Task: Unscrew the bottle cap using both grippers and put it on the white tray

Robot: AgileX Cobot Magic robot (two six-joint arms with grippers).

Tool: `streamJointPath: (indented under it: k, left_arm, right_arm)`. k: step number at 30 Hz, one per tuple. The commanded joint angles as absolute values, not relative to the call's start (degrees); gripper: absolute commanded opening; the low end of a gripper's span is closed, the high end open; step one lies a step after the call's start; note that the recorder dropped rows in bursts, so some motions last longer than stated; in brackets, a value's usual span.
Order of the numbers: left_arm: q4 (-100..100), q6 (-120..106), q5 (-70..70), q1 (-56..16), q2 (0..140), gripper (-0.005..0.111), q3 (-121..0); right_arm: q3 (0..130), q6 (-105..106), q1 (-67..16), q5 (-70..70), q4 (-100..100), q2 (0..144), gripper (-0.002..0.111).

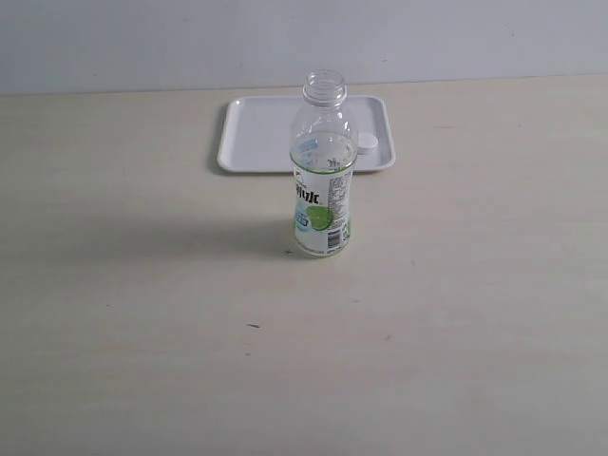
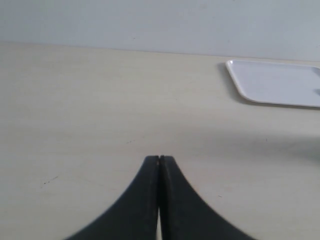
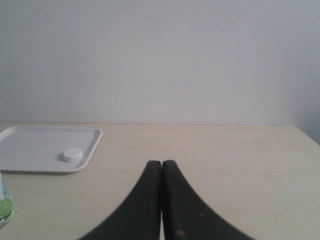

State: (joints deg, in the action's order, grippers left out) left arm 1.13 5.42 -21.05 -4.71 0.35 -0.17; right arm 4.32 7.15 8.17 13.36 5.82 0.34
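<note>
The clear bottle (image 1: 322,176) stands upright at the table's middle with its neck bare. Its white cap (image 1: 367,142) lies on the white tray (image 1: 256,133) behind it, near the tray's right side. In the right wrist view the cap (image 3: 72,155) rests on the tray (image 3: 35,145), and a sliver of the bottle (image 3: 4,205) shows at the frame's edge. The right gripper (image 3: 161,163) is shut on nothing, well away from the tray. The left gripper (image 2: 159,158) is also shut and empty; a tray corner (image 2: 270,82) lies far off. Neither gripper appears in the exterior view.
The pale wooden table (image 1: 142,313) spreads around the bottle on every side. A plain grey wall (image 1: 142,38) runs behind the tray at the table's far edge.
</note>
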Motion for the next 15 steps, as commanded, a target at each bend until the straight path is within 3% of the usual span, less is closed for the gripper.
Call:
streamJointPath:
  k: [1, 15]
  left_arm:
    - [0.79, 5.14, -20.30, -4.60, 0.00, 0.000, 0.00]
    - [0.79, 5.02, -20.30, -4.60, 0.00, 0.000, 0.00]
  right_arm:
    - [3.73, 6.27, 8.43, 13.65, 4.92, 0.00, 0.000]
    - [0.35, 5.95, 8.43, 14.77, 3.97, 0.00, 0.000]
